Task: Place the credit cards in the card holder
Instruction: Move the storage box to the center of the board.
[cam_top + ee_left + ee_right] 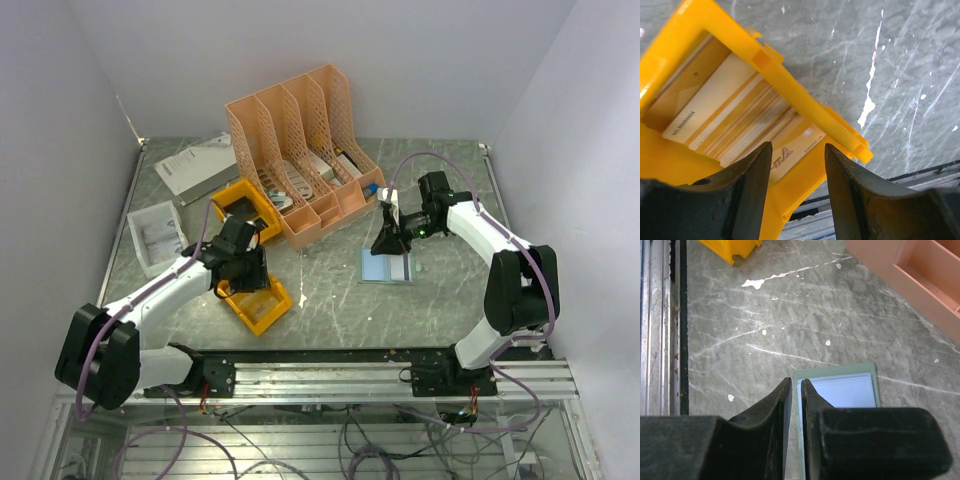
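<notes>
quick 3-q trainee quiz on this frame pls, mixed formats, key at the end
1. True or false: the left gripper is open above a yellow bin with cards in it.
2. Where is the card holder? A) in the yellow bin B) lying open on the table, at the right gripper C) lifted by the left gripper
3. Fill in: the card holder's inside is ____ in colour.
Key: 1 true; 2 B; 3 light blue.
</notes>
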Robot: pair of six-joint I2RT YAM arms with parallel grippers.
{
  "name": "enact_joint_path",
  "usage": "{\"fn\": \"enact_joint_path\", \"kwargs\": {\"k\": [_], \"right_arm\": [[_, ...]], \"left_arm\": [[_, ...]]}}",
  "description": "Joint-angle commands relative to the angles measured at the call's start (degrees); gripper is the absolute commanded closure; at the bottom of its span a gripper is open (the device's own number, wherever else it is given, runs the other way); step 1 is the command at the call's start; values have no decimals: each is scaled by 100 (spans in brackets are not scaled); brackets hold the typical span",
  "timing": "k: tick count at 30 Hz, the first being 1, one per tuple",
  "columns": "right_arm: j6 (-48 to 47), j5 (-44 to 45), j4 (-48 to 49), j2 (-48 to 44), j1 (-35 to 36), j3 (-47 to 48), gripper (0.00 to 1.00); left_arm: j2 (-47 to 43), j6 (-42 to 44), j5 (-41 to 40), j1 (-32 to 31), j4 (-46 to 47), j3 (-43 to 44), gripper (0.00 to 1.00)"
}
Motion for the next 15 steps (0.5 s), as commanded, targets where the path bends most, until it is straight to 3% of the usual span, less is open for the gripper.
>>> {"fn": "enact_joint_path", "kwargs": {"k": [1,6,15], "right_arm": [[-116,-169,-120,-17,24,125,86],[-151,-163,-164,10,24,157,86],[-148,-104,-183,57,20,169,85]], "left_arm": [[26,69,640,25,456,-210,44],[266,139,441,31,222,-64,46],[496,100,1267,-51,866,-57,42]]}}
